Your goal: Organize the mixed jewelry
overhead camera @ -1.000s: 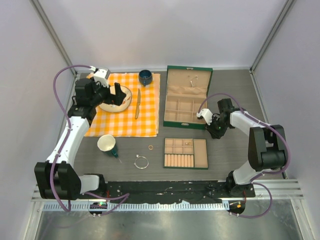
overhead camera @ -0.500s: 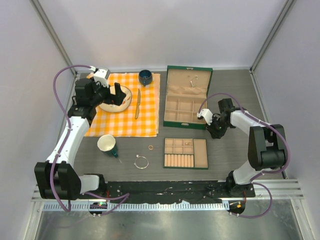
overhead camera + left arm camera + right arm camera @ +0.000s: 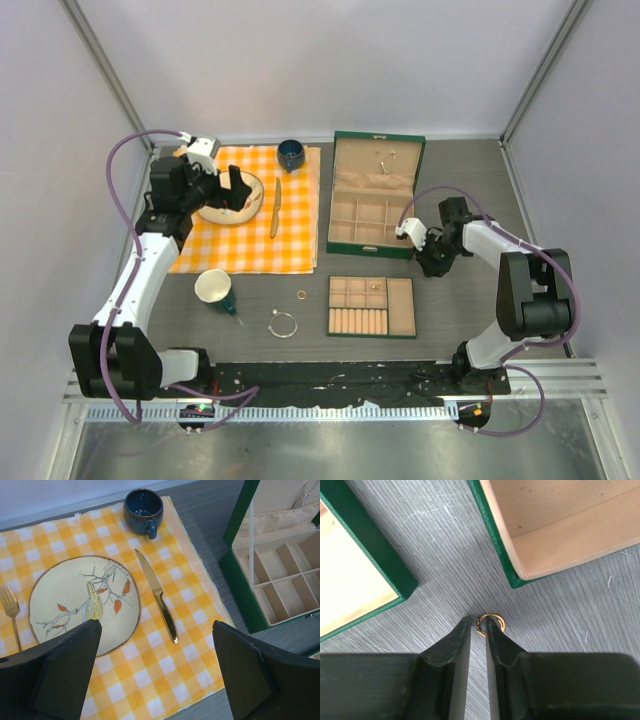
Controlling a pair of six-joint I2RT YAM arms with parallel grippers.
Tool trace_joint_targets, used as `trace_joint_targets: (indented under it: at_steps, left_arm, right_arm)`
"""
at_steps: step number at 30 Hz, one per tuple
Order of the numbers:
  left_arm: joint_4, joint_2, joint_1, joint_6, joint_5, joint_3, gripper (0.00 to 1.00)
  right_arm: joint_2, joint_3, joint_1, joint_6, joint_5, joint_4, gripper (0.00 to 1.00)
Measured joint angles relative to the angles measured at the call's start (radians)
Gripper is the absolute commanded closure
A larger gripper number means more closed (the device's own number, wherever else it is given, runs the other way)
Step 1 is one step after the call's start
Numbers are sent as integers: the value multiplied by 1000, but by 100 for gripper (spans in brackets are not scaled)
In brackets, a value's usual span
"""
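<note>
In the right wrist view a small gold ring lies flat on the grey table between the green box and the green tray. My right gripper stands over it with a narrow gap. The ring's left rim sits in that gap, and one fingertip covers the ring's middle. Another gold ring and a silver wire bangle lie on the table left of the tray. A tiny piece rests in a tray compartment. My left gripper hangs wide open and holds nothing.
A checked cloth carries a painted plate, a gold knife, a fork and a blue mug. The open green box stands right of it. A paper cup lies near the front left.
My right gripper's jaws have narrowed around the ring's rim and the wrist has shifted slightly away from the box. The left arm has not moved.
</note>
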Motion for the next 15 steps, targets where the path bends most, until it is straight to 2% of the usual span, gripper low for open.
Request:
trace_joint_targets:
  at_steps: [7,15]
  left_arm:
    - [0,0,0,0,-3,0,0]
    - [0,0,0,0,-3,0,0]
  right_arm:
    - [-1,-1,-8,-6,-11,-14,98]
    - [-20,6,-12,-23,-7,-34,99]
